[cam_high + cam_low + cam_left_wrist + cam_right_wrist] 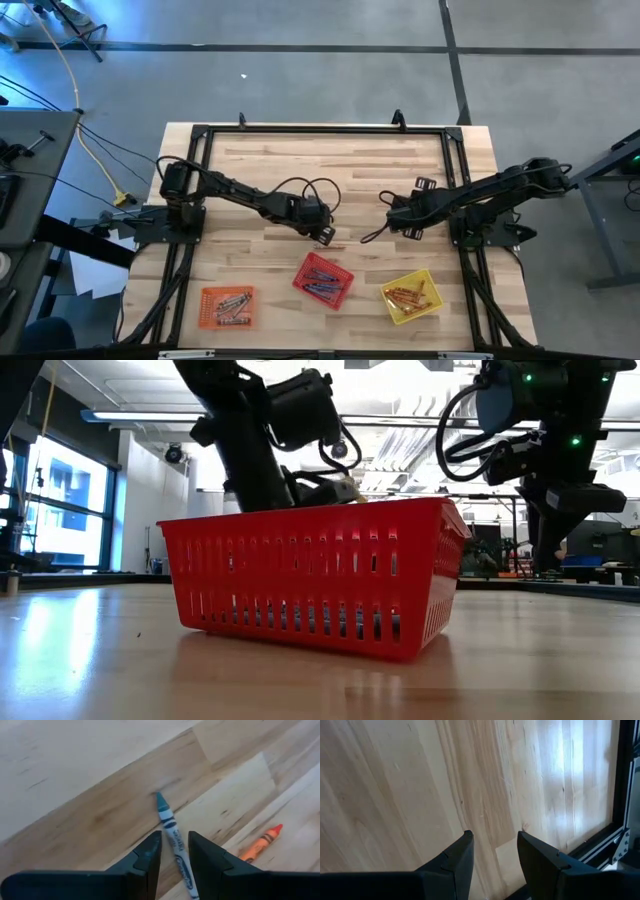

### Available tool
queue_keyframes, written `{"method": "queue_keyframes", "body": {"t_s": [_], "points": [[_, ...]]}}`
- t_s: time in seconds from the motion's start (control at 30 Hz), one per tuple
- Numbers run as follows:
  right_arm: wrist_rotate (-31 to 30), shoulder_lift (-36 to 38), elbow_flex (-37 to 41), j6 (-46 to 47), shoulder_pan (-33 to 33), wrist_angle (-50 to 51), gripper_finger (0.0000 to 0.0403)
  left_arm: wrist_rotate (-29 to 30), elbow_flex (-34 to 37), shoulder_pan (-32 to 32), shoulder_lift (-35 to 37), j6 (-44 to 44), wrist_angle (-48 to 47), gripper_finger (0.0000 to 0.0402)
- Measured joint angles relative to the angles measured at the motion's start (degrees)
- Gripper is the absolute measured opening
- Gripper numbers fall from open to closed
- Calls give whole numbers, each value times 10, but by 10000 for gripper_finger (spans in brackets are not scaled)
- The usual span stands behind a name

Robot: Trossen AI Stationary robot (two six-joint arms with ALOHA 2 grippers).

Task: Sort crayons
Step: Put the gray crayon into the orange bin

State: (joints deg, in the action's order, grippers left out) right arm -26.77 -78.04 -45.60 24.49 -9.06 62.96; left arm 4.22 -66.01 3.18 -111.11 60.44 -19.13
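Two dark fingers (150,855) of the left claw (174,851) are being held astride a blue crayon (170,827) lying on the bare table (75,780), parted, not yet clenched; an orange crayon (261,842) is lying just beside. Near the table's front edge, crayons are being kept in the orange basket (227,307), red basket (323,280) and yellow basket (410,296). The right claw (495,851) is being held released over open wood near the black frame (620,840).

- High camera is looking straight down over the whole desk (330,170).
- Low camera is sitting at desk level, close to the red basket (320,575), which the high view is also showing.
- Wrist cameras are looking closely down at the desk.
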Motion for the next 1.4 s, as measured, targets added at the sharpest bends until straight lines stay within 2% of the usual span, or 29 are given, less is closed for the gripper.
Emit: {"method": "queue_keyframes", "body": {"t_s": [0.2,0.37,0.53,0.8,1.0,1.23,1.4], "points": [[0,0,0,-20,0,-5,145,-14,-2,-1,-16,9,14,90],[0,0,0,-22,0,-7,145,-17,-3,-8,-18,7,-24,82],[0,0,0,-27,0,-7,145,-18,-4,-21,-18,-25,-69,52],[2,0,0,-39,0,-7,145,-38,-4,-43,-17,-100,-81,5],[2,0,0,-38,0,-7,145,-45,-4,-46,-17,-130,-84,1],[2,0,0,-35,0,-7,145,-51,3,-47,7,-154,-46,0],[4,0,0,-24,0,-7,145,-29,4,-50,32,-167,-45,0]]}}
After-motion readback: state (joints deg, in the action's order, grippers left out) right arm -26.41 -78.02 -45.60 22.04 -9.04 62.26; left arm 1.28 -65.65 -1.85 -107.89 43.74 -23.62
